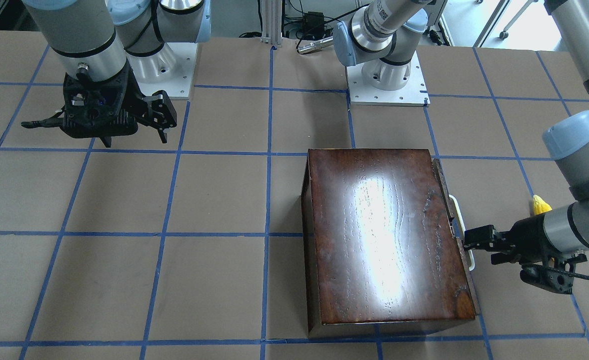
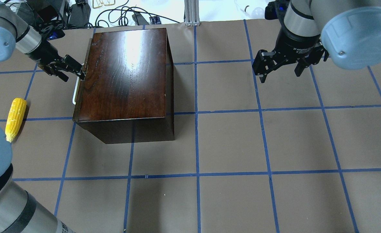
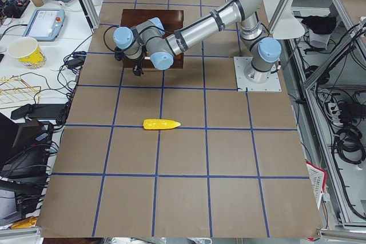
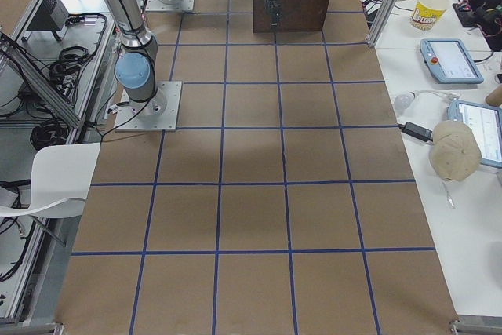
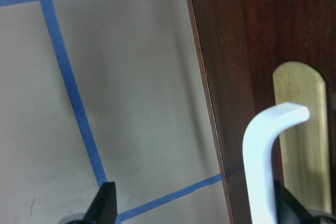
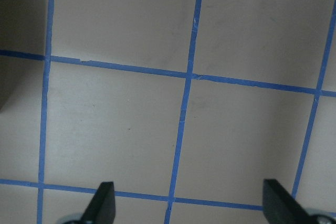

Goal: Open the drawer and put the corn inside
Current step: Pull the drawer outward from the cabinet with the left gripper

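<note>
Brown-paper table (image 2: 229,142) w/ blue tape grid is carrying everything. Glossy dark-brown box (image 2: 125,74) is sitting on the robot's L half, toward the far edge. The drawer (image 5: 247,51) is looking shut, its dark front panel lying against the box on the side facing the L arm. L gripper (image 2: 74,74) is reaching steeply down at that front w/ fingers (image 5: 106,203) spread wide. The white handle (image 5: 265,156) is standing btw them, close to one finger, not pinched. R gripper (image 2: 281,76) is hanging over bare table well apart from the box, pointing down, claw spread too, gripping nothing. Corn (image 2: 15,118) is lying on the table outside the box, near the drawer-front side, tapered tip pointing toward the robot, touching neither gripper
</note>
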`<state>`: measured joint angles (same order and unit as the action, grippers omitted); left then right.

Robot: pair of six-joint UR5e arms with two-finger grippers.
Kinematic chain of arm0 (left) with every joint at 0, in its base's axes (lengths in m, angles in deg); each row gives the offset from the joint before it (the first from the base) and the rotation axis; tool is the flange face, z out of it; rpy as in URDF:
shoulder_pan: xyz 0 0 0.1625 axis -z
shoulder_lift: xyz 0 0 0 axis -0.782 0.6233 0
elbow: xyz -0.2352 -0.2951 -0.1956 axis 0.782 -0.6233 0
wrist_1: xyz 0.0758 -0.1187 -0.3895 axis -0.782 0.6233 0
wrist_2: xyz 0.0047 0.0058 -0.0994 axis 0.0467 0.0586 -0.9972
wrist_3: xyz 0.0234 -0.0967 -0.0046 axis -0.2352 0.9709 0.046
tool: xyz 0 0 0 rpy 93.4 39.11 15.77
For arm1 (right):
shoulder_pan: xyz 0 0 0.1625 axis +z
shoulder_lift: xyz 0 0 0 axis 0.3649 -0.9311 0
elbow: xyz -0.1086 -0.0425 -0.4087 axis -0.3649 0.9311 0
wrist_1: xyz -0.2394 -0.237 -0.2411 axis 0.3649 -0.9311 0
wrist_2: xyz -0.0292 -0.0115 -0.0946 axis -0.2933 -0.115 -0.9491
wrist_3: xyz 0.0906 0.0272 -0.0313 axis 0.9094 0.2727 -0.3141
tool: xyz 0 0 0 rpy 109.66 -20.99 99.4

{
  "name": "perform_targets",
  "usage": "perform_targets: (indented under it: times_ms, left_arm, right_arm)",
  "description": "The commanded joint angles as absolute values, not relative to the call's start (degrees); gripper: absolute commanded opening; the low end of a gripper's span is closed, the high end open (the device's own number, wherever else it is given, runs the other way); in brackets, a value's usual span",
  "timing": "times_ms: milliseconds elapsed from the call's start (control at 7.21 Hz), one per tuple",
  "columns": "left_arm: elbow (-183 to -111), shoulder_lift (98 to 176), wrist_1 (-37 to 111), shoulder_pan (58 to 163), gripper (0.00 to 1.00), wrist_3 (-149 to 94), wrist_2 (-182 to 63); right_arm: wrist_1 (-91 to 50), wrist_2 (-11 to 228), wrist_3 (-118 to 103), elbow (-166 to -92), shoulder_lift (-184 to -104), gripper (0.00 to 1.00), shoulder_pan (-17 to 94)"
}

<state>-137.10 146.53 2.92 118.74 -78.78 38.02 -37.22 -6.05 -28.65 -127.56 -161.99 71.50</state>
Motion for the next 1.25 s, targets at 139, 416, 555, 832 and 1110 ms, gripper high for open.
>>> perform_targets:
  times_ms: [139,416,555,832,1110]
  left_arm:
    - [-136.79,146.66,2.53,118.42,1.0,-80.17,38.03]
    - [-135.92,146.84,2.62,118.42,1.0,-80.17,38.12]
    - [-135.65,147.01,2.62,118.24,1.0,-80.26,38.12]
    - [-135.65,147.1,2.7,118.15,1.0,-80.26,38.12]
    - [-135.13,147.1,2.7,117.98,1.0,-81.05,38.3]
  right_arm:
    - [-37.22,-6.05,-28.65,-127.55,-161.97,1.0,71.5]
    - [-37.22,-6.05,-28.65,-127.55,-161.97,1.0,71.5]
    - [-37.22,-6.05,-28.65,-127.55,-161.97,1.0,71.5]
    - [-37.22,-6.05,-28.65,-127.55,-161.97,1.0,71.5]
    - [-37.22,-6.05,-28.65,-127.64,-161.97,1.0,71.5]
